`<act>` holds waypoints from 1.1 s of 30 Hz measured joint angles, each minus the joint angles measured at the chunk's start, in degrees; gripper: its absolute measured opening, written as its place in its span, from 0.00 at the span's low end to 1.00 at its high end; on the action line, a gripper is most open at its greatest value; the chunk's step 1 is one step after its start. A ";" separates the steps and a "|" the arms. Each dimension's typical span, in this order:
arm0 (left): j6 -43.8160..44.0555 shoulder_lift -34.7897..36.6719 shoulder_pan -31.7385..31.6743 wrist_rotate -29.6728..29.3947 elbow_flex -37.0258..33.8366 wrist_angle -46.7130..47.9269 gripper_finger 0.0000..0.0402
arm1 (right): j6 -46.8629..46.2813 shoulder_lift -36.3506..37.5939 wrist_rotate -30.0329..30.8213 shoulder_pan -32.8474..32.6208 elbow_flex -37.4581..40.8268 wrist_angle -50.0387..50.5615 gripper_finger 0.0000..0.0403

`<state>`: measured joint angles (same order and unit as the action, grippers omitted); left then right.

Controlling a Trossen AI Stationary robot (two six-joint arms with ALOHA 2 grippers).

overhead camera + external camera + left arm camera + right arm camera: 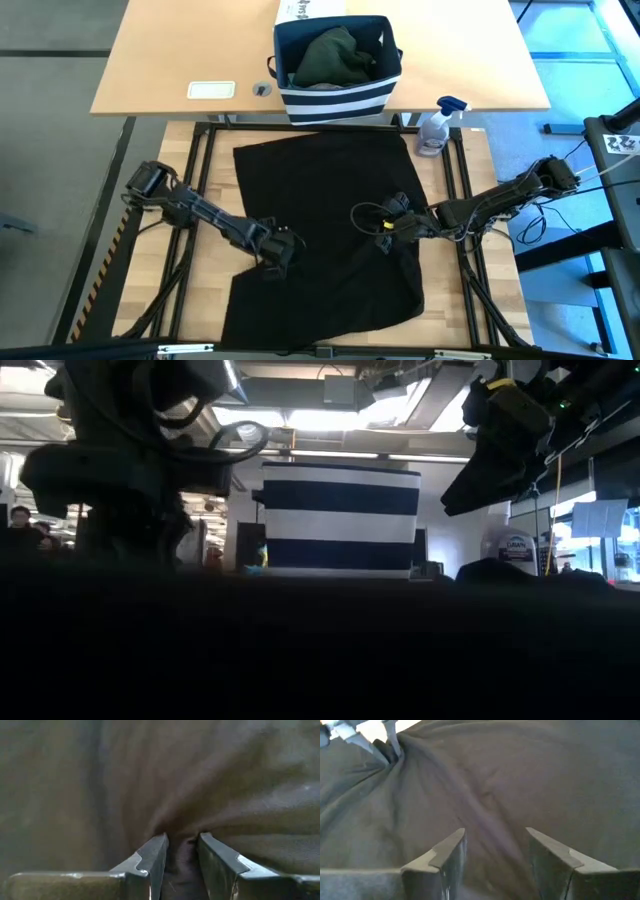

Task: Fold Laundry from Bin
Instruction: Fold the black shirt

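Left gripper [181, 851] pinches a black garment [330, 190] fold; right gripper [495, 851] spread above it.

Overhead, table-level, 2 close wrist cams.

Two dark jointed arms, left arm [200, 210], right arm [500, 197], black cables looping at wrists, yellow tag on right wrist, grey wedge-shaped fingertips [445, 851]

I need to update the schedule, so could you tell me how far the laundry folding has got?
Done: one black garment lies spread on the table. In hand: the left tool pinches a ridge of it; the right tool is open over it. Left: no fold shows yet, and dark green laundry waits in the bin.
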<state>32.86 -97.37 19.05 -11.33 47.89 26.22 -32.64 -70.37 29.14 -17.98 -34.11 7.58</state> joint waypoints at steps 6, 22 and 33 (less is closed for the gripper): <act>0.02 5.91 -3.45 0.19 -7.09 0.45 0.27 | 1.68 0.00 2.63 0.00 0.00 0.32 0.49; 1.19 24.81 -4.44 4.09 -13.24 2.12 0.27 | 1.49 0.00 0.78 6.52 0.00 6.79 0.49; -3.42 26.77 2.65 -8.07 -1.98 -2.53 0.27 | -13.26 0.46 -4.62 2.02 0.00 19.31 0.49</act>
<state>29.45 -70.60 21.70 -19.40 45.91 23.69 -45.89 -69.91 24.53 -15.96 -34.11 26.89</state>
